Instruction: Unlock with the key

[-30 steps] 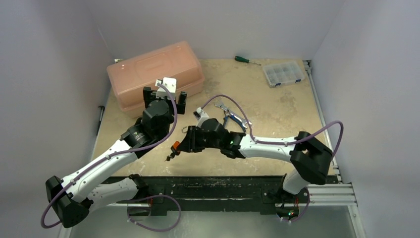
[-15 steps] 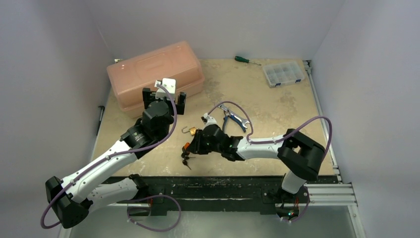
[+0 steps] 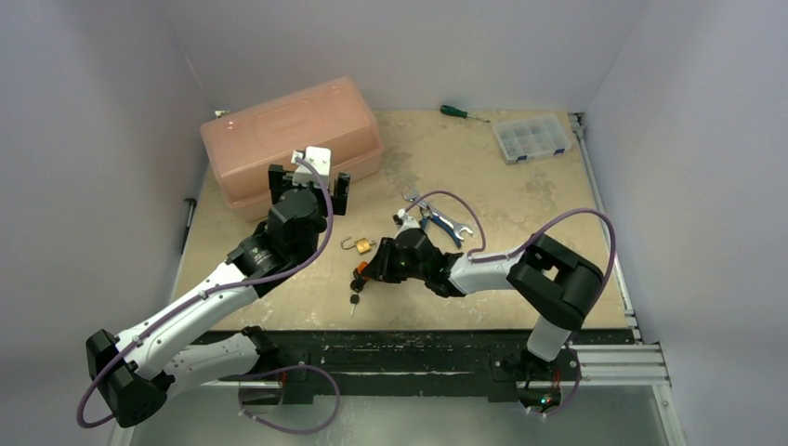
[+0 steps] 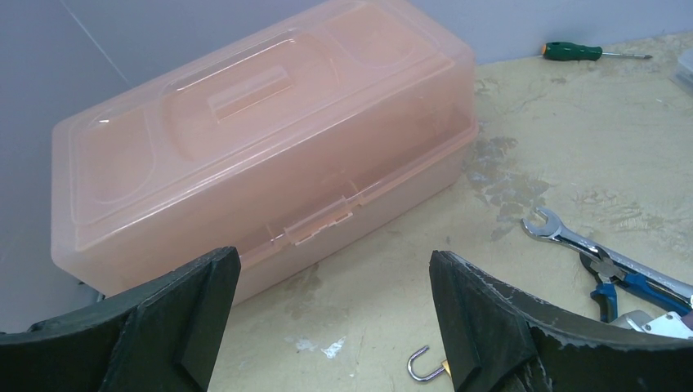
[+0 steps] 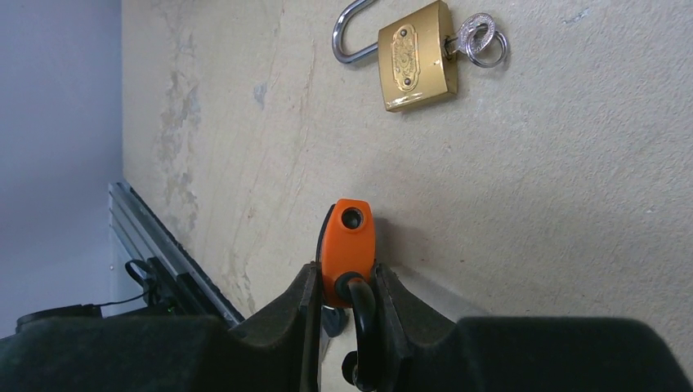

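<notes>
Change from earlier frames: the right hand (image 3: 370, 269) has shifted rightward over the table (image 3: 520, 214) and now sits near the padlock; the left arm has not moved.
Right hand: fingers pinched tight on an orange key tag (image 5: 349, 237); dark keys (image 3: 353, 299) trail from the tag on the hand's near side.
Left hand (image 4: 331, 269): fingers spread wide, gripping nothing, facing the pink box (image 4: 245, 155).
Padlock (image 5: 415, 55): brass, flat on the table, ahead of the right fingertips and apart from them.
Padlock axis: runs roughly along the right hand's reach; the shackle (image 5: 350, 33) points toward the left hand, and the keyhole end faces the opposite way with a silver key (image 5: 478, 37) in it.
</notes>
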Controlling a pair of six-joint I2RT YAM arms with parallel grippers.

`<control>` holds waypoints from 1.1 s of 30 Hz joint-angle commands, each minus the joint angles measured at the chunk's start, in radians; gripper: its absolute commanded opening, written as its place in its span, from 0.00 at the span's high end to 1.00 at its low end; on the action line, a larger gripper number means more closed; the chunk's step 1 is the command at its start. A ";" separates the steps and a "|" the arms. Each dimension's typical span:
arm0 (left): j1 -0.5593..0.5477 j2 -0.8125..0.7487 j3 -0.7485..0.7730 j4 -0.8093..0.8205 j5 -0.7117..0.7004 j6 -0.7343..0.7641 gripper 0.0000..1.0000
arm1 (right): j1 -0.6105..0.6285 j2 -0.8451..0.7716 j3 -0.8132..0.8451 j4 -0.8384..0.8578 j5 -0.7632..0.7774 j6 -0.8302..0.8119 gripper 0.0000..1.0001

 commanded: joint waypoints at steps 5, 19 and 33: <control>0.005 0.002 0.002 0.020 0.003 0.000 0.08 | -0.052 0.059 -0.034 0.091 -0.076 -0.019 0.96; 0.004 0.004 0.002 0.018 0.005 0.001 0.08 | -0.077 0.031 -0.044 0.008 -0.036 -0.039 0.31; 0.005 0.000 -0.001 0.020 0.006 0.003 0.09 | -0.108 -0.090 -0.113 -0.133 0.023 -0.095 0.19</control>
